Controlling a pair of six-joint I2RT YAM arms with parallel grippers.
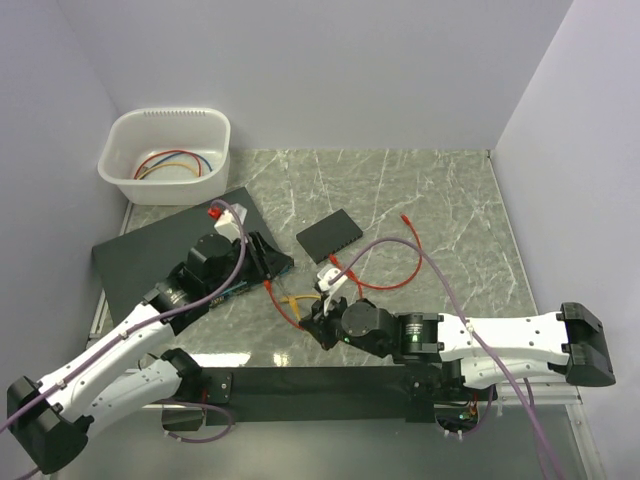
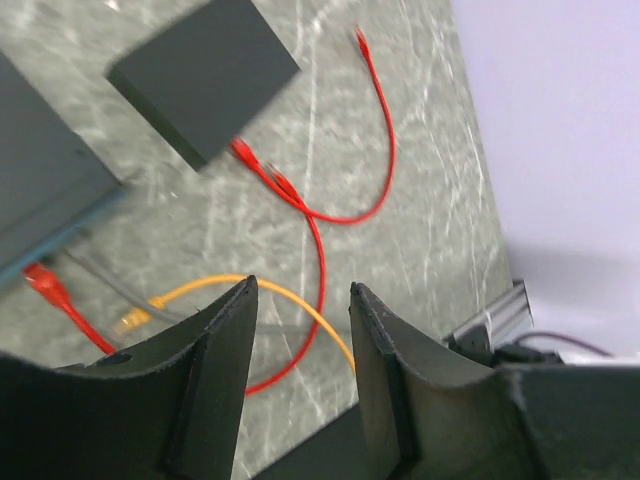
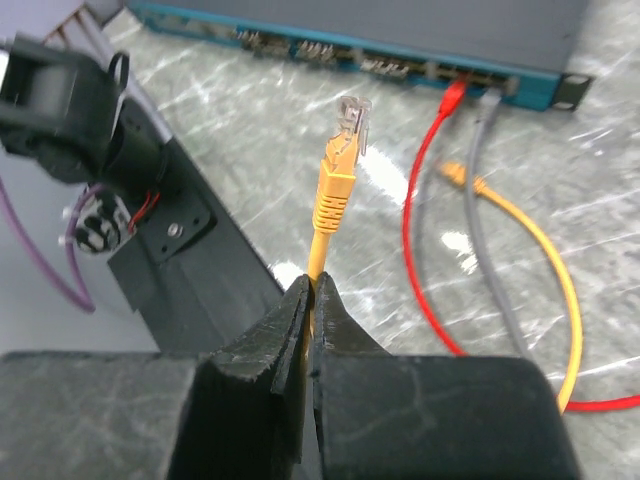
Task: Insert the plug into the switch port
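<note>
Right end effector (image 3: pixel 310 285) clenches the orange-yellow cable (image 3: pixel 320 245), left end effector (image 2: pixel 300 290) released; orange-yellow plug (image 3: pixel 452 95) likely needs a square push into the switch port (image 3: pixel 450 76).

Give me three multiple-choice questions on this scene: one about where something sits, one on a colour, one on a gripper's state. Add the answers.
1. Where is the white plastic tub?
A. far left corner of the table
B. far right corner
C. between the arm bases

2. What colour is the thin cable in the right gripper?
A. red
B. grey
C. orange-yellow

3. How is the left gripper?
A. shut, empty
B. open, holding nothing
C. shut on a plug

Answers:
1 A, the top view shows it by the far left wall.
2 C, the right wrist view shows it pinched below its plug.
3 B, its jaws stand apart with nothing between them.
</note>
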